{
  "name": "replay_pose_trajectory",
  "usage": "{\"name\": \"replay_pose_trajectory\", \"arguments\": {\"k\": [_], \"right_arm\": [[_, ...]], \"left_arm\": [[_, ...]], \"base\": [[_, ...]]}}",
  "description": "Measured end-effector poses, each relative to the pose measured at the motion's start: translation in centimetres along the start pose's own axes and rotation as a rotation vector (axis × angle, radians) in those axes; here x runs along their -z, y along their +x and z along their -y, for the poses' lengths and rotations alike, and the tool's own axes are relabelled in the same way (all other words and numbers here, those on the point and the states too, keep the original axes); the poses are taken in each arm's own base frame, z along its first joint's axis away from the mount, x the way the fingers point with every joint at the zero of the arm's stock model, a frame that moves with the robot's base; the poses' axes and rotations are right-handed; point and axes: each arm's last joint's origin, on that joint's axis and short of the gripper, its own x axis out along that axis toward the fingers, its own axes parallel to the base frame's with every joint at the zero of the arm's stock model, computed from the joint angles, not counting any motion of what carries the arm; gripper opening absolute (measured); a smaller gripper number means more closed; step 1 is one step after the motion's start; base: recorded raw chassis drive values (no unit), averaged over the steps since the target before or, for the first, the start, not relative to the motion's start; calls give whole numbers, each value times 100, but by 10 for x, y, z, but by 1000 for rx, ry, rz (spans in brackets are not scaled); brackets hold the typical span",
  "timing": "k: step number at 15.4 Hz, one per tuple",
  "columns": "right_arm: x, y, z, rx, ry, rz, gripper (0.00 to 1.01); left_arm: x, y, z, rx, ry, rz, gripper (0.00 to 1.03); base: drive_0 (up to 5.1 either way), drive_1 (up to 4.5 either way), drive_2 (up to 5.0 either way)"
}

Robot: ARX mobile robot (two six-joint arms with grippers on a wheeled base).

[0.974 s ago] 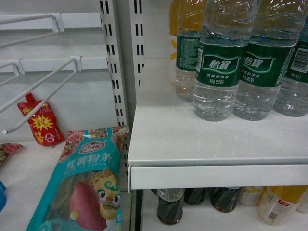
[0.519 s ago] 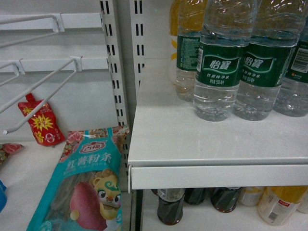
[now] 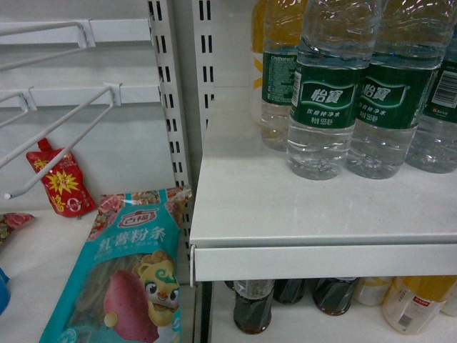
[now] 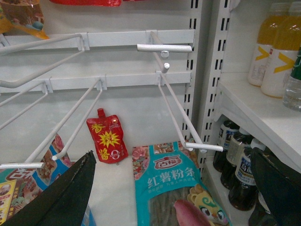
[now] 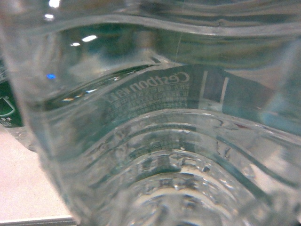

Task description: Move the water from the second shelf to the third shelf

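Several bottles of water (image 3: 328, 93) with dark green labels stand on the white shelf (image 3: 314, 207) at the right of the head view. Another bottle of water (image 5: 160, 141) fills the right wrist view, pressed close to the camera, with its label seen from behind through the plastic. It hides the right gripper's fingers, and no gripper shows in the head view. My left gripper (image 4: 172, 155) is open and holds nothing. It hangs in the hook bay to the left, above a teal noodle packet (image 4: 176, 183).
Dark cola bottles (image 3: 253, 304) and yellow drink bottles (image 3: 414, 300) stand on the shelf below. Orange drink bottles (image 4: 277, 52) stand behind the water. White wire hooks (image 4: 183, 117) jut out in the left bay, where a red sauce pouch (image 3: 61, 182) leans on the back wall.
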Motion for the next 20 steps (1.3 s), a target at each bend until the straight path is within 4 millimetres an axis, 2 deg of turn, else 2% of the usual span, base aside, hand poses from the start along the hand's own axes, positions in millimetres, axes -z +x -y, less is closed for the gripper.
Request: {"name": "replay_pose_trajectory", "arguments": {"k": [3, 10, 20], "right_arm": [[7, 14, -4, -12, -7, -30, 40], [-6, 58, -13, -32, -27, -39, 40], [-7, 66, -19, -48, -17, -40, 41]], "left_arm": [[0, 0, 0, 0, 0, 0, 98], [0, 0, 0, 0, 0, 0, 98], [0, 0, 0, 0, 0, 0, 98]], "base": [[0, 0, 0], [0, 0, 0], [0, 0, 0]]}}
